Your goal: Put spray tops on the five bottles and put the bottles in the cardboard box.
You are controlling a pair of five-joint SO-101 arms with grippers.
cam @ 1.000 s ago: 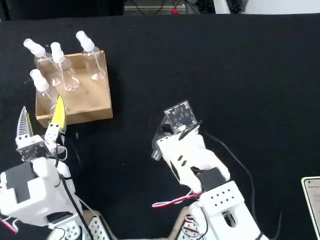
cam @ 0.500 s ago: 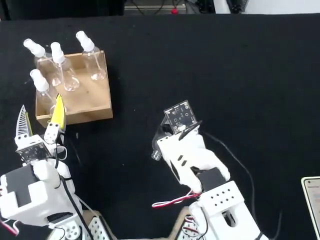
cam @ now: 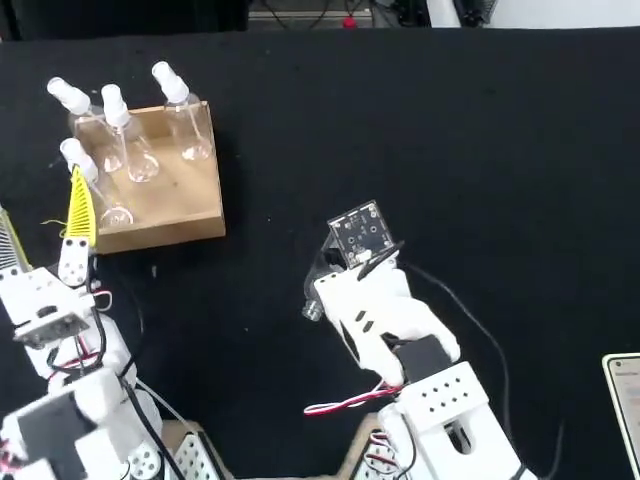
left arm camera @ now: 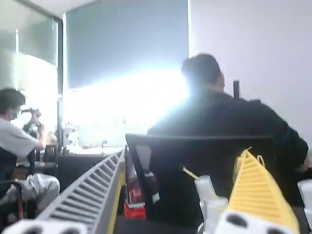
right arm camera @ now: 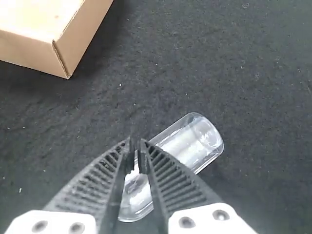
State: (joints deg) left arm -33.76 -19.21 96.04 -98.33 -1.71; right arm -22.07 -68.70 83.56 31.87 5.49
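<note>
A cardboard box [cam: 170, 195] stands at the far left of the black table. Four clear bottles with white spray tops stand in it, one being the near-left bottle [cam: 88, 180]. My left gripper [cam: 40, 205] is open just in front of the box's left corner, its yellow finger [cam: 78, 205] beside that bottle. In the left wrist view the gripper [left arm camera: 183, 161] is wide apart, with spray tops [left arm camera: 207, 190] between the fingers farther off. My right gripper [right arm camera: 135, 146] is shut, lying over a clear topless bottle [right arm camera: 187, 141] that rests on its side mid-table, also glimpsed as the bottle [cam: 313, 312].
A white flat object [cam: 625, 395] lies at the table's right edge. Red and black cables trail by the right arm's base [cam: 440, 400]. The box corner [right arm camera: 53, 46] sits a short way beyond the lying bottle. People sit in the room behind.
My left arm has risen, and its yellow finger now stands next to the near-left bottle in the box. The right arm has not moved.
</note>
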